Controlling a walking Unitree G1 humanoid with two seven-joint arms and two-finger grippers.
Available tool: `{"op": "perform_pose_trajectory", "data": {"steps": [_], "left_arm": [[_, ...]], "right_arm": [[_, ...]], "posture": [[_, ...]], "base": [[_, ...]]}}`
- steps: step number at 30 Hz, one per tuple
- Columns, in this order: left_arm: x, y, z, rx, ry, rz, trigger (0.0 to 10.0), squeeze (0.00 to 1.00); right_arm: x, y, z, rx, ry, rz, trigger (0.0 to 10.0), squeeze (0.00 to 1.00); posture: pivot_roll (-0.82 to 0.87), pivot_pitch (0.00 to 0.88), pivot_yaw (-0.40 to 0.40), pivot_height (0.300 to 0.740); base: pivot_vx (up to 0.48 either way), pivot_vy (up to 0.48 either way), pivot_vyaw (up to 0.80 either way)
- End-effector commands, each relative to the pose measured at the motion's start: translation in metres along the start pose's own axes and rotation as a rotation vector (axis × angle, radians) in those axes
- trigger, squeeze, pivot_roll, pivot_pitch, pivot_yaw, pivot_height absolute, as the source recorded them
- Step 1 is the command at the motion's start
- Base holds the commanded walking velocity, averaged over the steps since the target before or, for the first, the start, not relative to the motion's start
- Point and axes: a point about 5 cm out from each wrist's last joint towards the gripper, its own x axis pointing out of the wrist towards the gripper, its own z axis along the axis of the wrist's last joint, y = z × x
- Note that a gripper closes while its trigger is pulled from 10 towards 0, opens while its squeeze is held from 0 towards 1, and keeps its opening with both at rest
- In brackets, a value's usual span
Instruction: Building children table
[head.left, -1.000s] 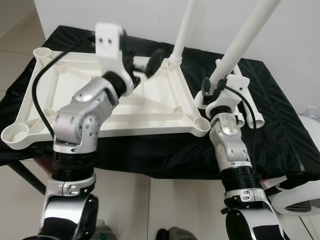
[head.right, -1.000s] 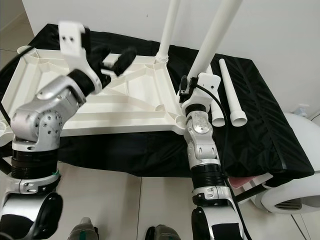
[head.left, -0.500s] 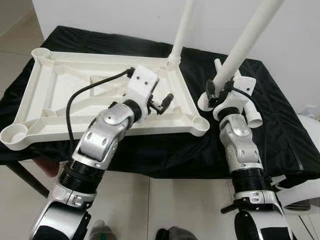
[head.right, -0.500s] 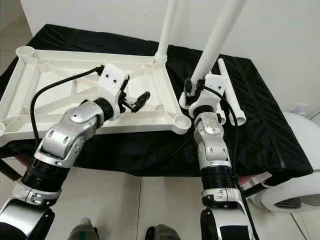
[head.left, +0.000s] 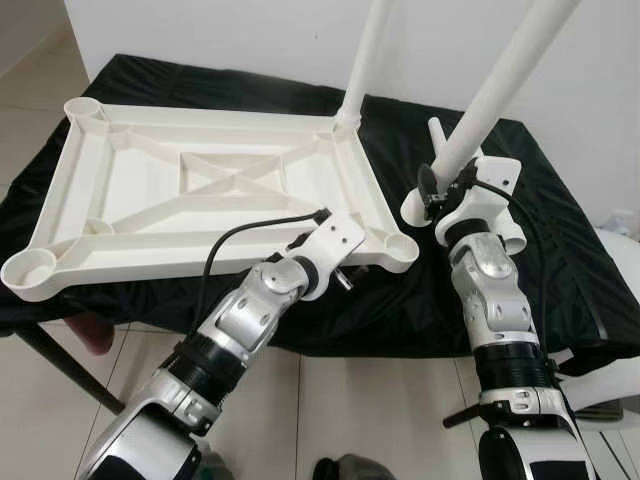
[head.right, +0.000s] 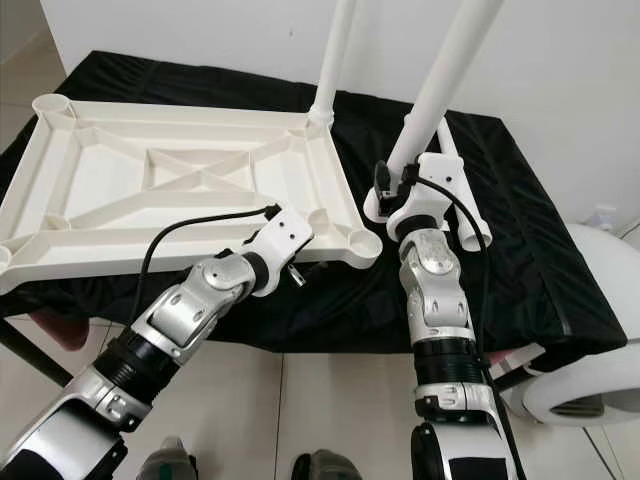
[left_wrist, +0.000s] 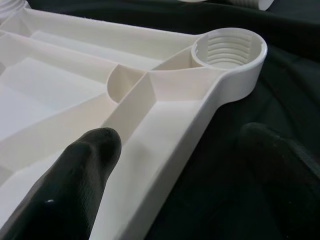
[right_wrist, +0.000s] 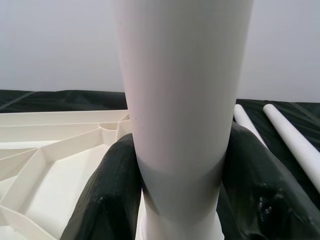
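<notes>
Clearly: right claw (head.right: 392, 185) clamps white leg (head.right: 440, 80); left claw (left_wrist: 175, 165) wide, straddling tabletop (head.left: 200, 190) rim.

No writing to read anywhere here: the white tabletop (head.left: 200, 190) is plain plastic, the white legs (head.right: 440, 80) carry no label, and the black cloth (head.left: 560, 260) shows no brand, number or sign.
</notes>
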Motion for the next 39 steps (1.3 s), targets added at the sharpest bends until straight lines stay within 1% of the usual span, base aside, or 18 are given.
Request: {"op": "perform_pose_trajectory", "data": {"steps": [1, 8, 9, 11, 12, 14, 16, 17, 19, 21, 23, 25, 26, 29, 32, 39], "left_arm": [[0.005, -0.007, 0.003, 0.031, -0.004, -0.025, 10.0, 0.00], [0.015, -0.010, 0.007, 0.040, -0.006, -0.034, 10.0, 0.00], [0.019, -0.011, 0.007, 0.040, 0.001, -0.042, 10.0, 0.00], [0.021, -0.011, 0.007, 0.038, 0.005, -0.046, 10.0, 0.00], [0.024, -0.014, 0.004, 0.043, 0.025, -0.062, 10.0, 0.00], [0.026, -0.014, 0.003, 0.047, 0.031, -0.067, 10.0, 0.00], [0.027, -0.022, -0.004, 0.055, 0.067, -0.121, 10.0, 0.00], [0.028, -0.025, -0.008, 0.045, 0.090, -0.154, 10.0, 0.00], [0.028, -0.026, -0.009, 0.035, 0.096, -0.160, 10.0, 0.00], [0.028, -0.029, -0.016, -0.003, 0.135, -0.186, 10.0, 0.00], [0.029, -0.028, -0.020, -0.017, 0.156, -0.183, 10.0, 0.00], [0.030, -0.025, -0.019, -0.052, 0.149, -0.184, 10.0, 0.00], [0.030, -0.023, -0.019, -0.056, 0.149, -0.180, 10.0, 0.00], [0.031, -0.018, -0.019, -0.050, 0.157, -0.174, 10.0, 0.00], [0.031, -0.016, -0.019, -0.047, 0.161, -0.176, 10.0, 0.00], [0.030, -0.016, -0.023, -0.017, 0.181, -0.224, 10.0, 0.00]], "right_arm": [[-0.001, -0.005, 0.002, 0.003, -0.007, -0.015, 10.0, 0.00], [-0.001, -0.009, 0.005, -0.007, -0.016, -0.029, 10.0, 0.00], [-0.002, -0.010, 0.006, -0.010, -0.019, -0.035, 10.0, 0.00], [-0.002, -0.011, 0.007, -0.011, -0.020, -0.037, 10.0, 0.00], [-0.002, -0.011, 0.007, -0.013, -0.017, -0.043, 10.0, 0.00], [-0.003, -0.011, 0.007, -0.014, -0.015, -0.044, 10.0, 0.00], [-0.003, -0.011, 0.007, -0.017, -0.017, -0.044, 10.0, 0.00], [-0.003, -0.011, 0.008, -0.019, -0.021, -0.045, 10.0, 0.00], [-0.003, -0.011, 0.008, -0.020, -0.024, -0.045, 10.0, 0.00], [-0.003, -0.011, 0.010, -0.023, -0.031, -0.042, 10.0, 0.00], [-0.004, -0.012, 0.011, -0.019, -0.034, -0.042, 10.0, 0.00], [-0.004, -0.013, 0.011, -0.013, -0.034, -0.049, 10.0, 0.00], [-0.005, -0.013, 0.011, -0.014, -0.034, -0.050, 10.0, 0.00], [-0.005, -0.011, 0.011, -0.013, -0.035, -0.039, 10.0, 0.00], [-0.006, -0.010, 0.011, -0.009, -0.037, -0.034, 10.0, 0.00], [-0.006, -0.010, 0.011, -0.015, -0.036, -0.035, 10.0, 0.00]], "posture": [[0.07, 0.003, -0.101, 0.740], [0.06, 0.006, -0.089, 0.740], [0.05, 0.008, -0.085, 0.740], [0.05, 0.008, -0.085, 0.740], [0.05, 0.009, -0.082, 0.740], [0.05, 0.009, -0.082, 0.740], [0.05, 0.012, -0.081, 0.740], [0.04, 0.015, -0.078, 0.740], [0.04, 0.015, -0.078, 0.740], [0.04, 0.016, -0.076, 0.740], [0.04, 0.016, -0.076, 0.740], [0.03, 0.016, -0.068, 0.740], [0.03, 0.017, -0.068, 0.740], [0.03, 0.018, -0.067, 0.740], [0.03, 0.019, -0.067, 0.740], [0.03, 0.017, -0.063, 0.740]], "base": [[0.000, 0.000, 0.00], [0.000, 0.000, 0.00], [0.000, 0.000, 0.00], [0.000, 0.000, 0.00], [0.000, 0.000, 0.00], [0.000, 0.000, 0.00], [0.000, 0.000, 0.00], [0.000, 0.000, 0.00], [0.000, 0.000, 0.00], [0.000, 0.000, 0.00], [0.000, 0.000, 0.00], [0.000, 0.000, 0.00], [0.000, 0.000, 0.00], [0.000, 0.000, 0.00], [0.000, 0.000, 0.00], [0.000, 0.000, 0.00]]}}
